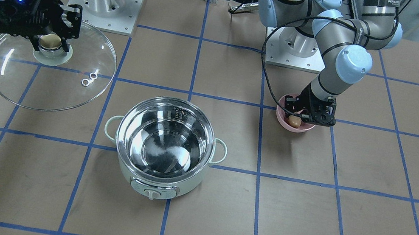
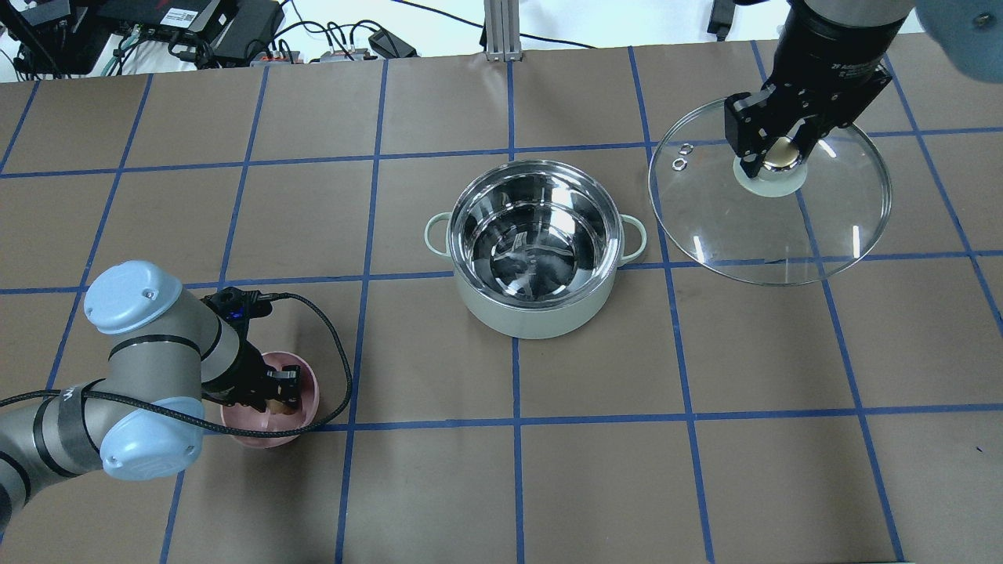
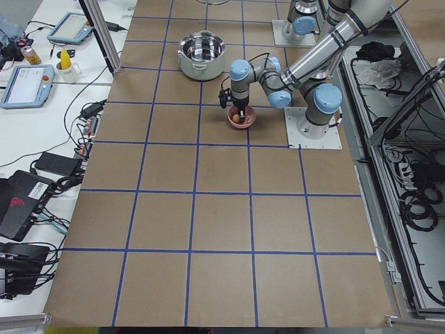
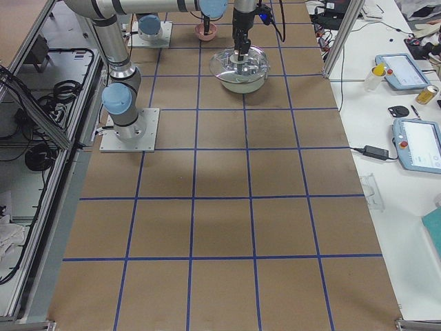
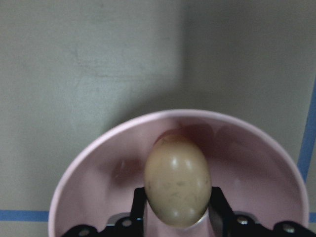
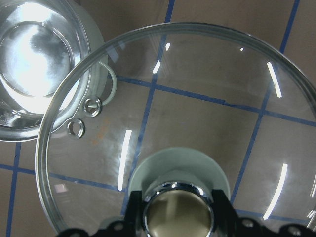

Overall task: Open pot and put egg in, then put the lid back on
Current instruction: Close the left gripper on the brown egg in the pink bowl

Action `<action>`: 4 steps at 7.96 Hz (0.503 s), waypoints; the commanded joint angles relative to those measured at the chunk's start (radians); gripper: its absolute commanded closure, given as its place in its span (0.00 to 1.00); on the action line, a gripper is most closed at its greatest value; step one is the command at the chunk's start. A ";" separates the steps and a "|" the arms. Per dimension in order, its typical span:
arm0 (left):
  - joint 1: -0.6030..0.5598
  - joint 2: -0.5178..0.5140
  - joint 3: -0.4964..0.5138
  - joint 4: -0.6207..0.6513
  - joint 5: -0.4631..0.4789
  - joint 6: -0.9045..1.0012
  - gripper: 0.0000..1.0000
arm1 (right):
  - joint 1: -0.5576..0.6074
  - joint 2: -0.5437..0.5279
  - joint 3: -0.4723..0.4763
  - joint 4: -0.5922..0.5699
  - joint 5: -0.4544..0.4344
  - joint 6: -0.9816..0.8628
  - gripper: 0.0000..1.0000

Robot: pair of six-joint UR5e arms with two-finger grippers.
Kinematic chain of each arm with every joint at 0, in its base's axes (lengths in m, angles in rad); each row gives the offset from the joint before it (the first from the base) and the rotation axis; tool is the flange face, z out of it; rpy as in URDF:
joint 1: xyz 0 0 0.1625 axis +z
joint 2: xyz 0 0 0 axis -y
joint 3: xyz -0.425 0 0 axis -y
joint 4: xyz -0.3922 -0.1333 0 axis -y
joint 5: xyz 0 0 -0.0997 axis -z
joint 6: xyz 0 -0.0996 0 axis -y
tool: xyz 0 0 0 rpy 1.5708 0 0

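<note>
The mint-green pot (image 2: 537, 251) stands open in the middle of the table, its steel inside empty; it also shows in the front view (image 1: 164, 148). My right gripper (image 2: 780, 153) is shut on the beige knob (image 6: 177, 210) of the glass lid (image 2: 772, 227) and holds the lid up, to the side of the pot. My left gripper (image 2: 278, 395) reaches down into the pink bowl (image 2: 305, 376). Its fingers are closed on both sides of the tan egg (image 5: 177, 180), which is still inside the bowl.
Both arm bases (image 1: 105, 0) stand on plates at the robot's edge of the table. A black cable (image 2: 329, 352) loops from the left wrist beside the bowl. Blue tape lines grid the brown tabletop (image 1: 345, 227).
</note>
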 commanded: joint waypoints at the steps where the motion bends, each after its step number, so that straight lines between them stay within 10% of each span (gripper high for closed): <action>1: 0.000 0.000 0.002 0.000 0.009 0.000 0.82 | 0.000 0.000 0.004 0.000 0.000 -0.003 1.00; 4: 0.000 0.009 0.005 -0.027 0.011 0.004 0.87 | 0.000 0.000 0.004 0.002 -0.001 -0.003 1.00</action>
